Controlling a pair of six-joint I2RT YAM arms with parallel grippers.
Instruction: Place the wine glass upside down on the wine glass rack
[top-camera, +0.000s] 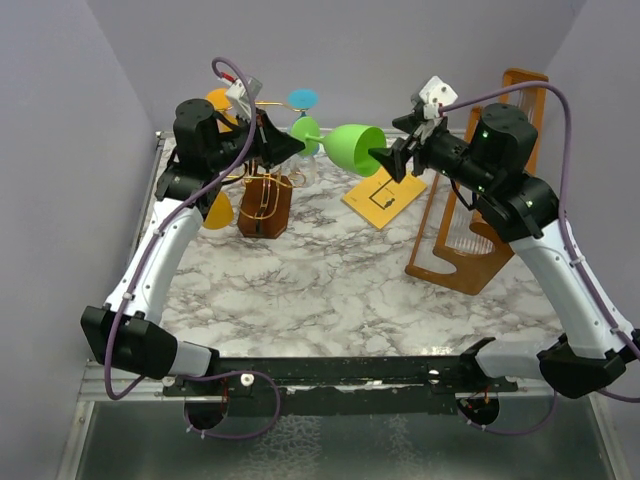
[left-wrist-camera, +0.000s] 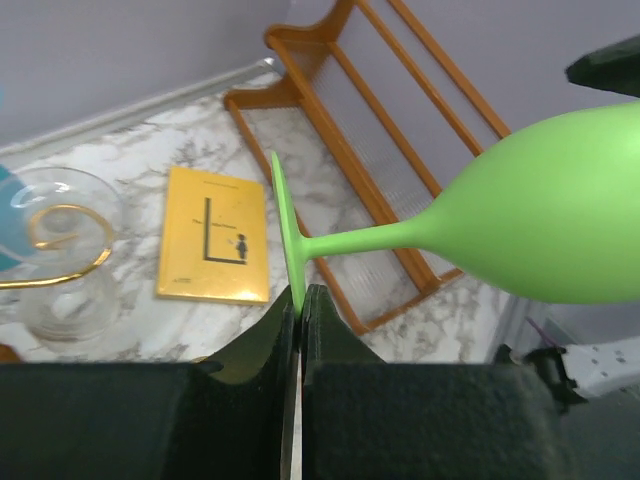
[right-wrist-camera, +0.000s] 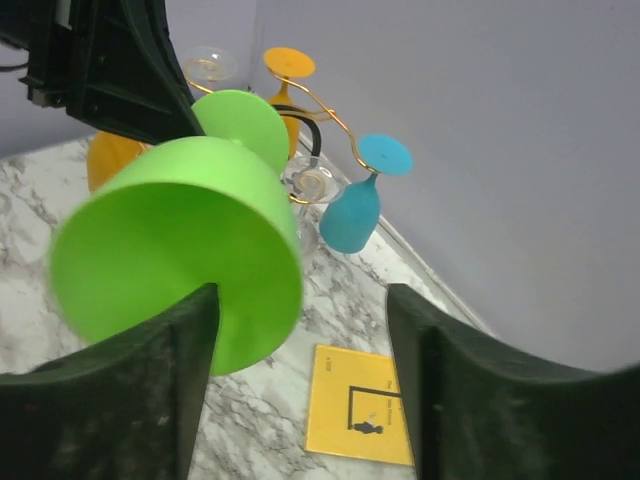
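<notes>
Green wine glass level in mid-air, foot pinched edge-on in clamped left end effector, bowl mouth between right end effector's 2 spread fingers, likely light, stiff, slick, best gripped by stem, wine glass rack just beneath left end effector.

The wine glass looks matt plastic, the wine glass rack gold wire on wood.

Marble-patterned tabletop being enclosed by plain lavender walls at back and both sides. Orange-brown wooden frame being stood at right rear. Yellow card being laid flat. Scene being lit evenly, softly.
</notes>
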